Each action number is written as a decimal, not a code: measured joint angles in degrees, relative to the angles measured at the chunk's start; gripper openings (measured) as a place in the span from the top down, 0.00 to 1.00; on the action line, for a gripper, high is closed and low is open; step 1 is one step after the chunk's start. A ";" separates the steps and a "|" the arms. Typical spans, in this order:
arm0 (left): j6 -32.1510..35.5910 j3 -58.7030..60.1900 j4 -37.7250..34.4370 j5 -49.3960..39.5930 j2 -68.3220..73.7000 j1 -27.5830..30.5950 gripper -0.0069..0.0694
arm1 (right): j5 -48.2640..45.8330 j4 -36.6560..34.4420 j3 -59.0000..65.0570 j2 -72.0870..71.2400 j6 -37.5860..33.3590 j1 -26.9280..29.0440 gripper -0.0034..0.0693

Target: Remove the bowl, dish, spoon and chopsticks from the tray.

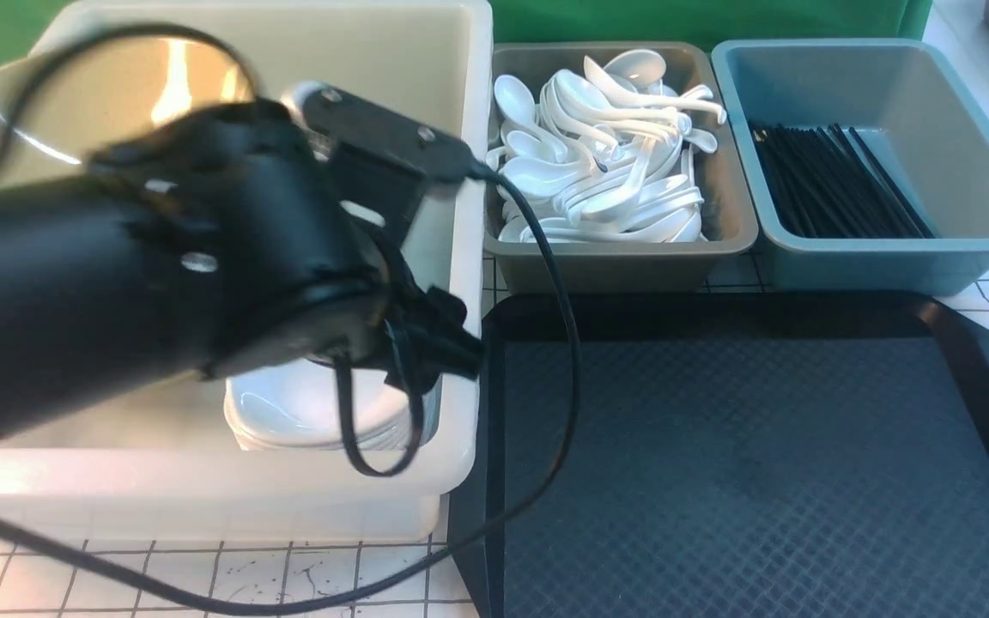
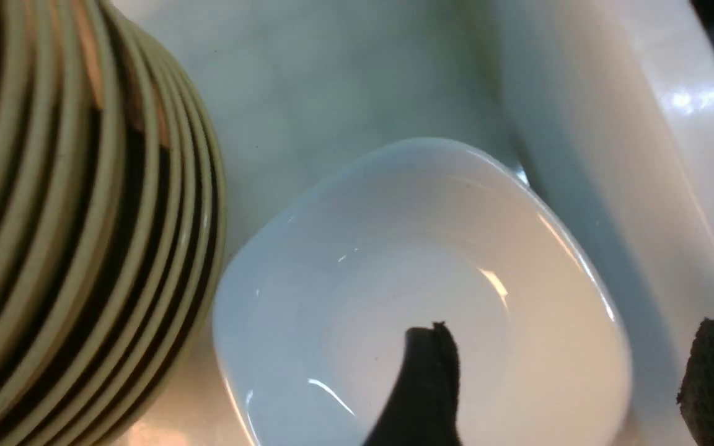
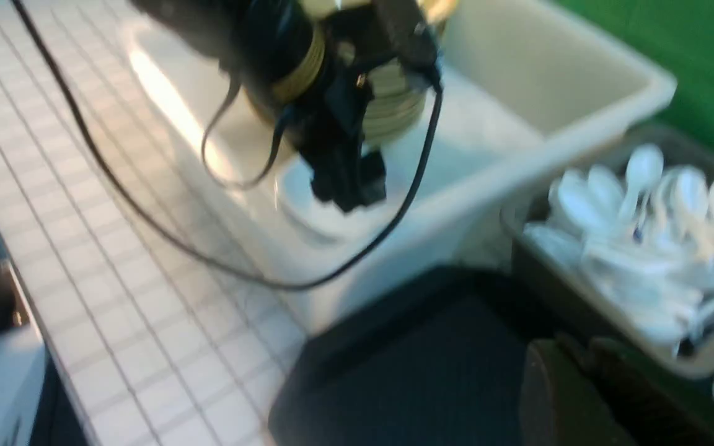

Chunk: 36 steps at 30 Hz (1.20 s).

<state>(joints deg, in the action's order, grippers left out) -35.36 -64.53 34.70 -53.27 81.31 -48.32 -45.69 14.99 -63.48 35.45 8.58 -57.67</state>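
right gripper (image 3: 580,396): blurred; jaws together, nothing held.
tray (image 1: 752,481): bare in front view.
left gripper (image 2: 571,353): jaws wide, empty; dish (image 2: 394,260) straight below; left arm nearer.
dish: atop white stack (image 1: 288,438) in white tub (image 1: 464,257), 10 o'clock from tray.
bowl stack (image 2: 84,217): just beside dish.
spoons (image 1: 606,163): grey bin (image 1: 632,266), 12 o'clock.
chopsticks (image 1: 829,184): blue-grey bin (image 1: 872,266), 1 o'clock.
next: likely straight lift clear.

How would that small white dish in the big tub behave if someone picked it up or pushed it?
Probably slippery: the dish is glossy, with bright highlights. Likely stiff and breakable, as it looks like glazed ceramic. Shallow and wide, it should slide rather than tip if pushed, perhaps against the wall of the tub close beside it.
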 joint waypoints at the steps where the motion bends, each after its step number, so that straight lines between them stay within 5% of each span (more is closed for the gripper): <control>1: -0.57 -0.13 -0.26 -0.19 -1.48 -0.37 0.29 | 0.39 0.00 -1.32 0.00 -0.04 0.00 0.86; 5: -4.35 -0.13 -2.41 -0.01 -6.89 -2.02 0.36 | 0.10 0.05 -3.98 0.00 -0.12 0.00 0.86; 10: -8.71 7.42 -8.06 11.09 -20.11 -4.90 0.81 | -5.77 -2.38 -2.69 0.00 0.39 0.00 0.86; 12: -10.64 13.86 -8.87 18.91 -25.51 -5.48 0.88 | -9.28 -2.73 -1.01 0.00 1.60 0.00 0.86; 22: -16.48 44.58 -7.44 53.27 -46.23 -5.75 0.91 | -11.97 -3.67 9.26 0.00 4.74 0.00 0.85; 36: -16.49 52.58 -5.00 63.06 -50.36 -5.75 0.91 | -9.89 -4.16 11.53 0.00 12.71 0.00 0.84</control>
<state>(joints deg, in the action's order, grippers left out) -51.86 -11.95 29.70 9.79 30.94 -54.07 -55.58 10.83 -51.95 35.45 21.29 -57.67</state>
